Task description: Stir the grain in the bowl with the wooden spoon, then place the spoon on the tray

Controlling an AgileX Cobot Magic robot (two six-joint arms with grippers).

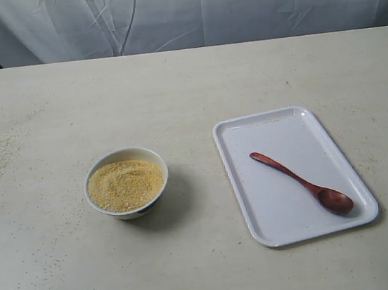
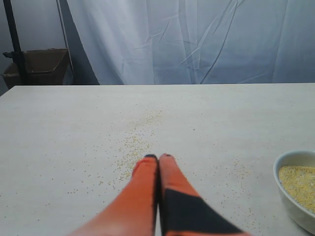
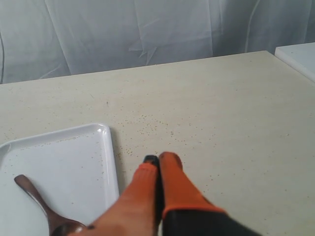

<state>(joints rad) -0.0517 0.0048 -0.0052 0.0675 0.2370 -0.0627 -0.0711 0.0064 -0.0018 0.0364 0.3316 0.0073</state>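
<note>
The white bowl (image 1: 126, 182) stands left of the table's middle, filled with yellow grain (image 1: 126, 185). To its right lies the white tray (image 1: 277, 129), and the dark wooden spoon (image 1: 301, 182) rests slantwise on it, bowl end toward the near right corner. Neither arm shows in the exterior view. In the left wrist view my left gripper (image 2: 158, 158) is shut and empty over bare table, with the bowl (image 2: 295, 189) off to one side. My right gripper (image 3: 160, 159) is shut and empty beside the tray (image 3: 106, 147); the spoon (image 3: 42, 206) lies apart from it.
Loose grains (image 2: 138, 140) are scattered over the beige table, mostly toward the left side (image 1: 1, 158). A white cloth (image 1: 184, 8) hangs behind the table. A cardboard box (image 2: 39, 66) on a dark stand sits beyond the table's far corner.
</note>
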